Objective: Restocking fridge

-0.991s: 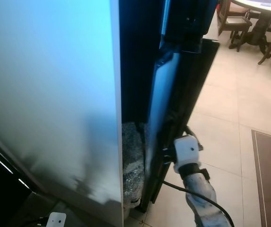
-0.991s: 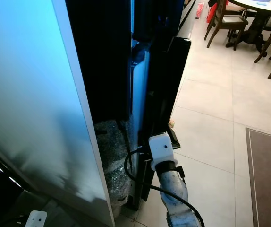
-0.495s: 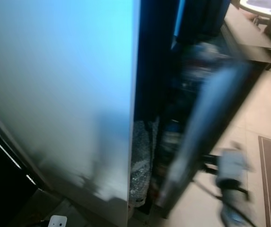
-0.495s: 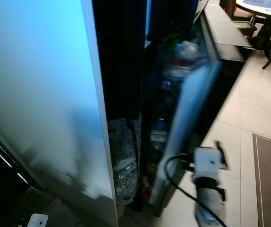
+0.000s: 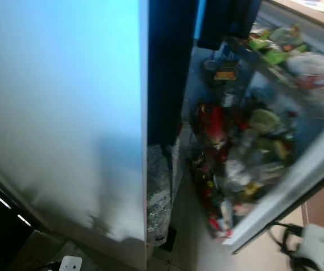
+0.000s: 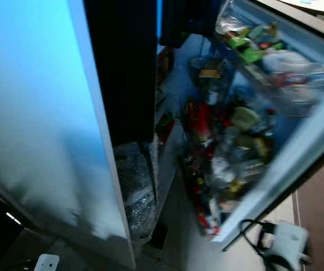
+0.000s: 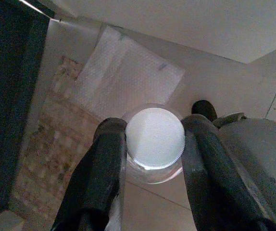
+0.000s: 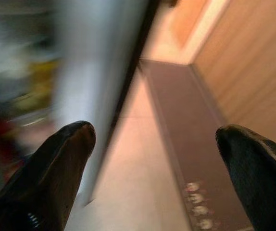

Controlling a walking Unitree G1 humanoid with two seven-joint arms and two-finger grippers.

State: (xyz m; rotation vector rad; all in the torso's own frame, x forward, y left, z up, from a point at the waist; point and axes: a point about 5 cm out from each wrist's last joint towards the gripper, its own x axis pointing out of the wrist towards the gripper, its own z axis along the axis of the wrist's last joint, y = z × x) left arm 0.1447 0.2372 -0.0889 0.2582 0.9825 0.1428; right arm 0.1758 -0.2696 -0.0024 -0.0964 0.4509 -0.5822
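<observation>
The left pincer (image 7: 152, 144) is clenched on a clear bottle with a ribbed white cap (image 7: 155, 137), low over tiled floor. The right pincer (image 8: 157, 163) is spread wide, grasping nothing, beside the swung-open fridge door (image 6: 275, 164), whose blurred shelves are packed with groceries (image 6: 224, 135).

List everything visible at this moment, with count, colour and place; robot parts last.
fridge door: one, pale edge, swung open on the right, blurred.
door shelf items: many, red, green and yellow, packed in the door shelves; blur hides a count.
side panel: one, pale blue-white, on the left.
bubble wrap roll: one, silvery, in the dark gap low down.
bottle: one, clear with white cap, between the left gripper's fingers.
left gripper: shut on the bottle.
right gripper: open, beside the door's edge.
</observation>
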